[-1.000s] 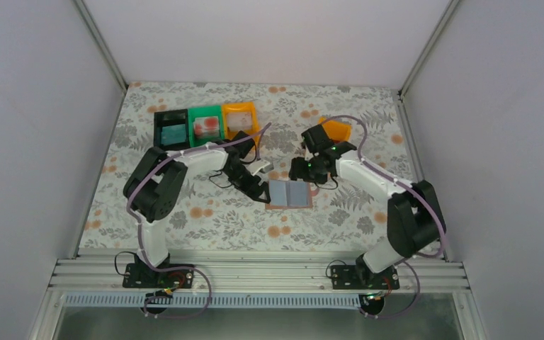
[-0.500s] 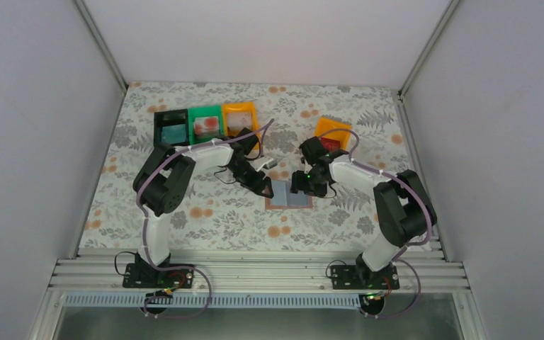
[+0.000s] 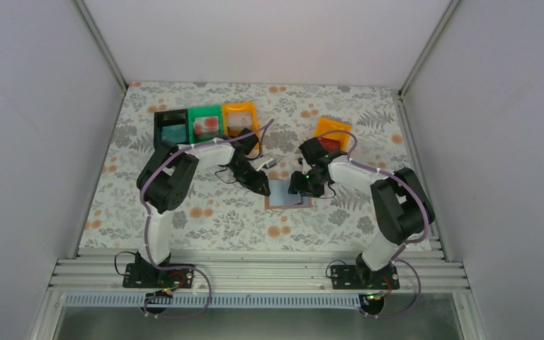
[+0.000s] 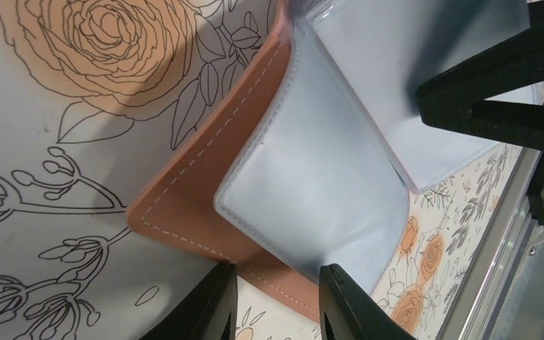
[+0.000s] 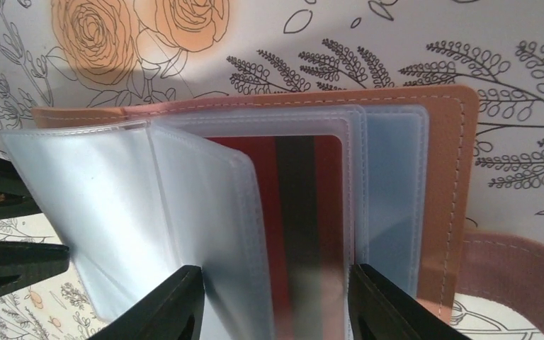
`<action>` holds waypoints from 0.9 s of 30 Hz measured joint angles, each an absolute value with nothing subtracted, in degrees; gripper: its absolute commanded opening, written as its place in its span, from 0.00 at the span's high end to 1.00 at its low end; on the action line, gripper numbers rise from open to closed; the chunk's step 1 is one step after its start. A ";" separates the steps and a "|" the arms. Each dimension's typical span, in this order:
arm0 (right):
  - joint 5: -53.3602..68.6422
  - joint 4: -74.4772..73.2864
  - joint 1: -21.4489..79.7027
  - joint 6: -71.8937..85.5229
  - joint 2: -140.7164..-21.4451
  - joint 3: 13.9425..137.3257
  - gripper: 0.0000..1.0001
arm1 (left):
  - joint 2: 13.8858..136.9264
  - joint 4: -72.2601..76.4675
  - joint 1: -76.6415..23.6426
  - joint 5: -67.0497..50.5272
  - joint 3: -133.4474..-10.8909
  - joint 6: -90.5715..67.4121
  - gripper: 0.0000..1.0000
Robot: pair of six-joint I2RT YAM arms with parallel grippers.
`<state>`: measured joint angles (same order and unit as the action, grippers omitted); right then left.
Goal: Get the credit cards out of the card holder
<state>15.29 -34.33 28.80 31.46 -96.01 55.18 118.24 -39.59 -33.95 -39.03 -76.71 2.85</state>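
Observation:
The card holder [image 3: 287, 193] lies open on the flowered table, brownish-pink cover [image 4: 205, 191] down, pale clear sleeves [image 4: 312, 205] fanned up. A dark red credit card [image 5: 304, 212] with a black stripe sits in one sleeve. My left gripper [image 3: 262, 187] is low at the holder's left edge; its jaws [image 4: 278, 301] stand narrow, straddling the cover's edge and a sleeve corner. My right gripper [image 3: 303, 185] is at the holder's right side, open [image 5: 276, 290], fingers on either side of the sleeve with the red card.
Black [image 3: 171, 126], green [image 3: 206, 124] and orange [image 3: 240, 118] bins stand in a row at the back left, each with a card inside. Another orange bin [image 3: 332, 130] with something dark red sits behind the right arm. The holder's closing tab [image 5: 510, 276] points right.
Both grippers came down onto the open holder. The right arm lowered over the holder. The left jaws narrowed a lot, the right jaws a little.

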 measured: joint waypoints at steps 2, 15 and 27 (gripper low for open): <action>15.57 -34.33 28.80 31.35 -96.01 55.18 0.52 | 118.24 -39.62 -33.91 -39.03 -76.71 2.85 0.72; 15.00 -37.10 31.27 30.37 -96.18 60.34 0.51 | 118.80 -39.42 -34.37 -38.41 -76.71 2.76 0.88; 21.85 -33.98 33.54 30.37 -96.77 62.08 0.48 | 118.80 -39.42 -34.41 -37.98 -76.71 2.72 0.88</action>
<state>21.85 -33.98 33.54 30.37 -96.77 62.08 118.80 -39.42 -34.41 -37.98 -76.71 2.72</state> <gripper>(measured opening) 0.527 0.115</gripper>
